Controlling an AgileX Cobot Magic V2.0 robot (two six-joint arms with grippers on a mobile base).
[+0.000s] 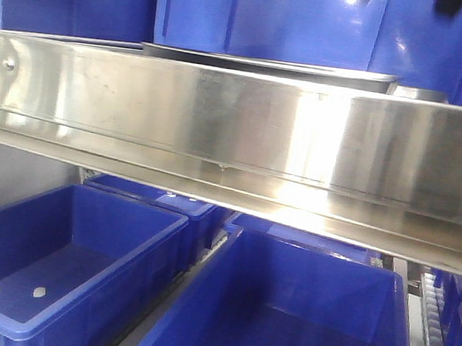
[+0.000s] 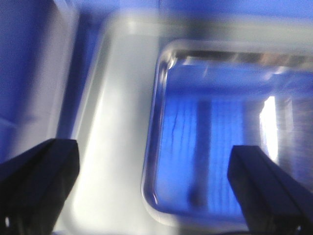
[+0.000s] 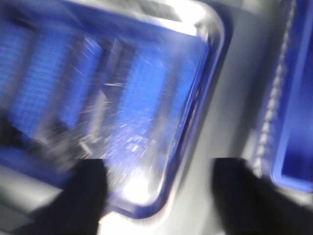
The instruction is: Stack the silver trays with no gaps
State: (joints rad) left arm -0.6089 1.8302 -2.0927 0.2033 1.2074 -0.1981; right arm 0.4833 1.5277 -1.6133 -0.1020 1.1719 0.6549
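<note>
black fingers (image 2: 41, 181) of the left gripper (image 2: 154, 191) fill the bottom corners of my wrist view. they are spread wide with nothing between them, which i read as an approach posture, broad enough to straddle a rim. just beyond them a silver tray (image 2: 220, 132) lies flat on the pale shelf surface (image 2: 112, 122). one finger hangs over the shelf and the other over the tray's floor, so the tray's near corner falls between them.

the right gripper (image 3: 161, 196) is splayed and empty in the same way. it hangs over a silver tray (image 3: 122, 98) corner, with a blue bin (image 3: 293, 122) off to its side. both wrist views are smeared, so i cannot tell whether this is one tray or two, or whether anything is nested underneath.

from the front camera, open blue bins (image 1: 62, 262) sit nearest and lowest. above them a long steel rail (image 1: 236, 132) hides most of the shelf. only a thin tray rim (image 1: 268, 64) shows over it, with more stacked bins (image 1: 315, 20) behind. only blurred dark gripper fingertips appear at the top of that view.

my guess is that no tray is lifted yet. whichever i take by the rim will need to stay level and square, or it will sit proud and leave a gap.
</note>
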